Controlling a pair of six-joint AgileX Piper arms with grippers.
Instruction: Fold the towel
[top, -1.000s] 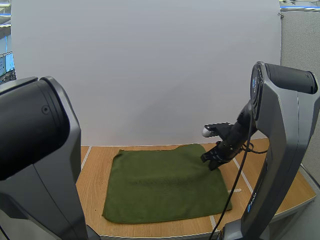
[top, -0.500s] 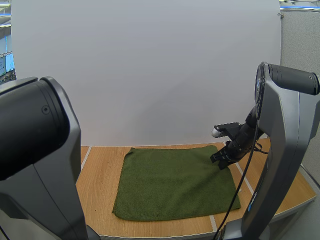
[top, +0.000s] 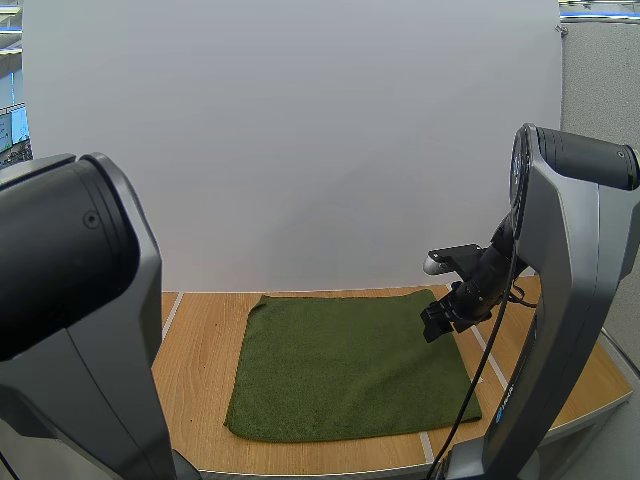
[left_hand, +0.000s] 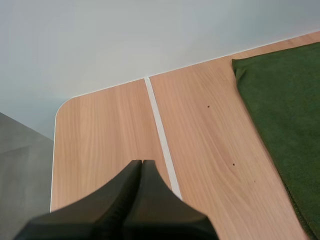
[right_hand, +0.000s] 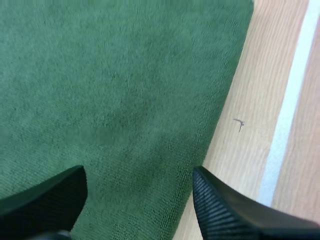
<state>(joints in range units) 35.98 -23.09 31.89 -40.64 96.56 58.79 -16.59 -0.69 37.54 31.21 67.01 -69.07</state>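
Note:
A dark green towel (top: 350, 365) lies flat on the wooden table (top: 195, 360), roughly square, its edges near straight. My right gripper (top: 437, 322) hovers just above the towel's far right corner, open, with nothing between its fingers. Through the right wrist camera the two fingers stand wide apart over the towel (right_hand: 115, 100) close to its right edge. My left gripper (left_hand: 141, 167) is shut on nothing, its fingers joined in one dark wedge over bare wood, left of the towel's edge (left_hand: 280, 115).
A white tape line (left_hand: 161, 132) runs across the table beside my left gripper, and another (right_hand: 287, 110) lies right of the towel. The table's rounded far-left corner (left_hand: 62, 107) is close to the left arm. Bare wood surrounds the towel.
My right gripper dragged the towel's far right corner rightward, flattening the cloth, then let go and opened. The left gripper stayed shut.

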